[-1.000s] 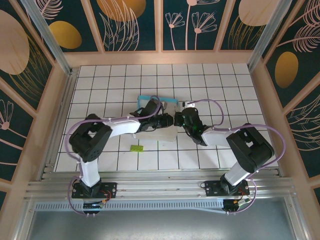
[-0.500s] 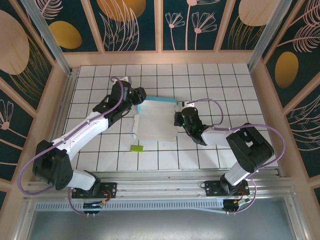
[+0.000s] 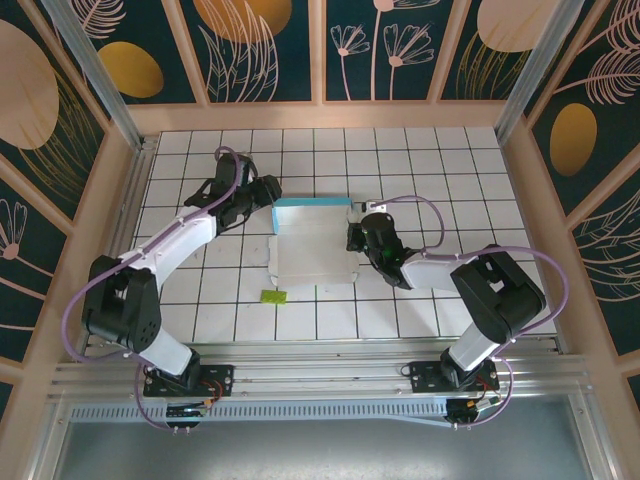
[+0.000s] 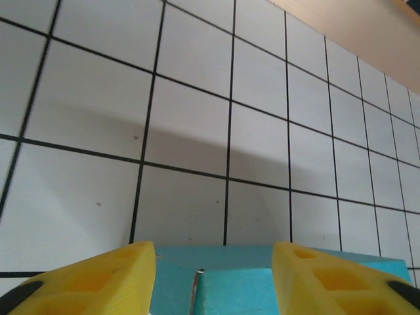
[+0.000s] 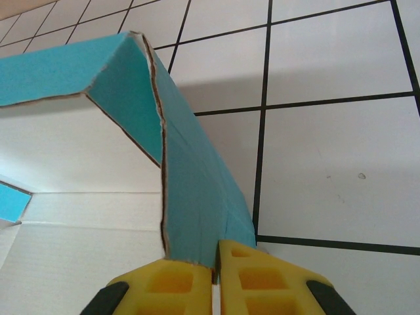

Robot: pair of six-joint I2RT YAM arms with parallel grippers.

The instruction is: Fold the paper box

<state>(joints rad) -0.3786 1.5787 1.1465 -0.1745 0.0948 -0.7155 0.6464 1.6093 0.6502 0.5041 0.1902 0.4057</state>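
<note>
Two arms work on the box point(image 3: 313, 250), which sits in the middle of the table point(image 3: 430, 165), right between them. Its white inside faces up, and its far wall stands up and shows teal. The right gripper point(image 3: 354, 236) is pinched tight on the right wall of the box; in the right wrist view its yellow fingers point(image 5: 262, 279) squeeze the thin teal card point(image 5: 190, 184) near the corner where two walls meet. The left gripper point(image 3: 265, 195) sits just beside the far left corner. In the left wrist view its jaws stand apart, with the teal card point(image 4: 236, 279) showing low between them, and they grip nothing. So I think the job is in its middle part: the walls are being stood up and the corners are not yet tucked. The left side looks less done than the right, though I cannot tell how its flap lies. Next, I think the left gripper needs to come down on that left corner and close gently, while the right one holds its wall up so the box does not slide. A tiny yellow-green scrap point(image 3: 273, 296) lies near the front edge of the box and is not part of the job.
</note>
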